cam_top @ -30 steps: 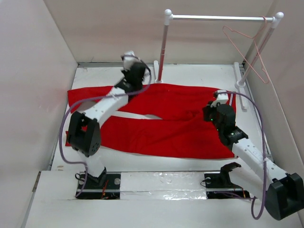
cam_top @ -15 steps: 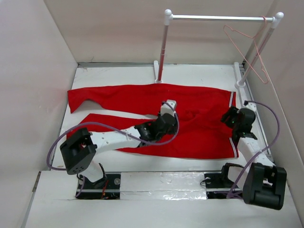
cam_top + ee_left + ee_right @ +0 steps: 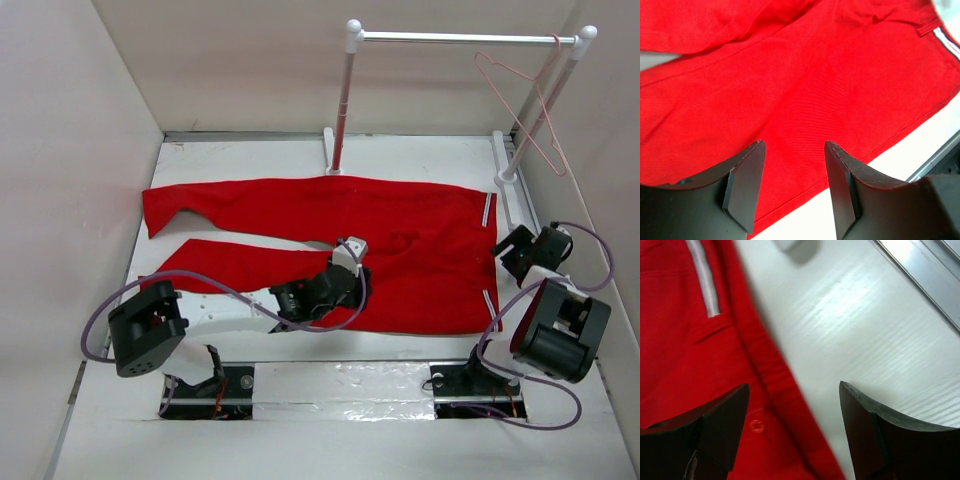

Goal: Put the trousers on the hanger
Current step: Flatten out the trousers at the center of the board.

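The red trousers (image 3: 400,245) lie flat across the table, legs to the left, waistband with its white-grey stripes (image 3: 487,210) to the right. The pink wire hanger (image 3: 520,105) dangles from the right end of the rack bar. My left gripper (image 3: 352,262) hovers over the lower trouser leg near its front hem, jaws open and empty; the red trousers (image 3: 805,85) fill the left wrist view. My right gripper (image 3: 512,250) is open over the waistband edge, where a red button (image 3: 757,426) shows beside bare table.
A white-posted rack with a metal bar (image 3: 460,38) stands at the back, feet on the table (image 3: 250,160). White walls close in left, right and behind. A metal rail (image 3: 920,270) runs along the right table edge.
Both grippers have opened; the trousers still lie spread flat. The left arm swung from the back to the middle; the right arm pulled back to the right edge.
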